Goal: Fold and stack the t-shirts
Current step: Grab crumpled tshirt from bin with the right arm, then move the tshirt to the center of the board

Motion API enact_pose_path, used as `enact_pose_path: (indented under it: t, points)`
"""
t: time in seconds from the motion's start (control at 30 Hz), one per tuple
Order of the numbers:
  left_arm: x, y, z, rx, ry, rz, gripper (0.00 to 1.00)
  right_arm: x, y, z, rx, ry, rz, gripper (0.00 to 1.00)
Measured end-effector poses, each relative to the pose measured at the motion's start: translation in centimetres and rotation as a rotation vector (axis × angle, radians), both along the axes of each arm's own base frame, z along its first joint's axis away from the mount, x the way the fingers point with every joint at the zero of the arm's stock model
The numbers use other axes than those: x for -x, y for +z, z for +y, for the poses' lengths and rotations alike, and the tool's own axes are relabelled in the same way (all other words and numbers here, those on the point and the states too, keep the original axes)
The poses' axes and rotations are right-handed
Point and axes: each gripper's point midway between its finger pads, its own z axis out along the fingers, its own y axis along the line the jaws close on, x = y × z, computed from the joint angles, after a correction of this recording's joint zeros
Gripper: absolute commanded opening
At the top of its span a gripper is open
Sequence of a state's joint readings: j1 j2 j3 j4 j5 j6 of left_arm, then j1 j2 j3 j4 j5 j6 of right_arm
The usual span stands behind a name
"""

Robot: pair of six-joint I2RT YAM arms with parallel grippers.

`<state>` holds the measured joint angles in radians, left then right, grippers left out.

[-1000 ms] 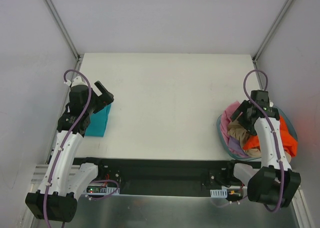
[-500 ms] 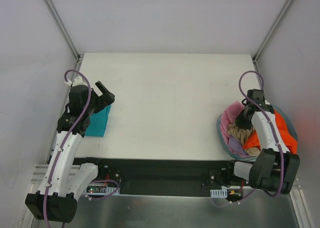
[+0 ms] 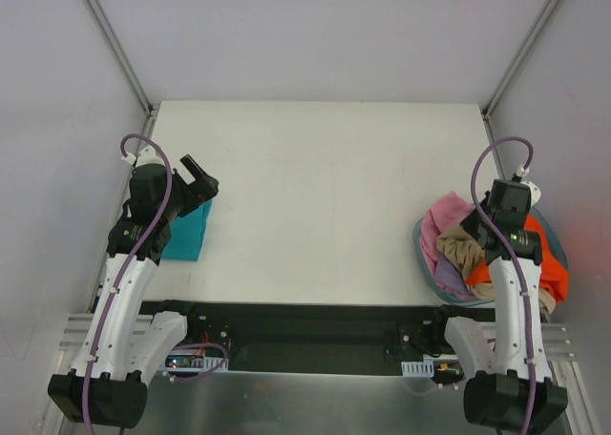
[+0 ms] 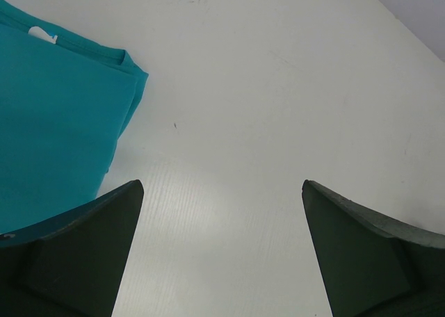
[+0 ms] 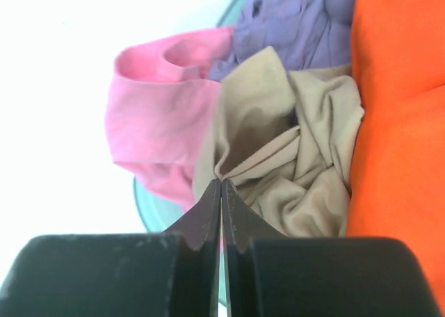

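Tan shirt (image 5: 306,157) lies crumpled in the basket (image 3: 420,256) at the desk's (image 3: 325,187) right edge, among the pink shirt (image 5: 153,115), lavender shirt (image 5: 292,18) and orange shirt (image 5: 396,108). The right end effector (image 5: 221,183) is pressed together, pinching a fold of it. The folded teal shirt (image 4: 49,122) lies at the left edge, with the left end effector (image 4: 221,188) spread above the desk beside it.

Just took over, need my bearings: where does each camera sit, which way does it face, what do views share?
Top external: above and behind the bases, looking down on the table; both arms show.
Left wrist: on the left arm, looking down past open jaws at table and teal t-shirt.
Right wrist: on the right arm, looking past shut jaws pinching the tan t-shirt in the basket.
Shared: top also shows both shirts.
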<state>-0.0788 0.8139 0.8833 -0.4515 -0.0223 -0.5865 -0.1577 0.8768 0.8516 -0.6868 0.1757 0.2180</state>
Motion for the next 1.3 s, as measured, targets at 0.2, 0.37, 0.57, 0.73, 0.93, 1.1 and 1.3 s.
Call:
enact_pose_path:
  t: [0.2,0.37,0.57,0.73,0.93,1.1,1.3]
  points:
    - [0.0,0.0,0.0,0.001,0.0,0.0,0.99,0.7,7.5,-0.3,0.075,0.019,-0.206,0.01]
    - [0.0,-0.1,0.0,0.0,0.0,0.004,0.99,0.7,16.4,-0.1,0.126,0.049,-0.409,0.01]
    - [-0.1,-0.2,0.0,0.0,0.001,0.007,0.99,-0.5,26.9,1.7,0.125,0.144,-0.665,0.01]
    - [-0.2,-0.3,0.1,-0.002,0.004,0.013,0.99,-4.6,34.9,3.9,0.077,0.289,-0.815,0.0]
    - [-0.5,0.3,0.1,-0.001,0.007,0.005,0.99,-10.9,41.3,7.5,-0.094,0.477,-0.985,0.01]
    - [-0.7,0.8,0.0,0.001,0.007,-0.006,0.99,-14.7,45.4,11.8,-0.224,0.625,-1.097,0.01]
    - [-0.9,1.4,0.0,0.003,0.008,-0.017,0.99,-14.0,48.1,18.0,-0.3,0.756,-1.206,0.01]
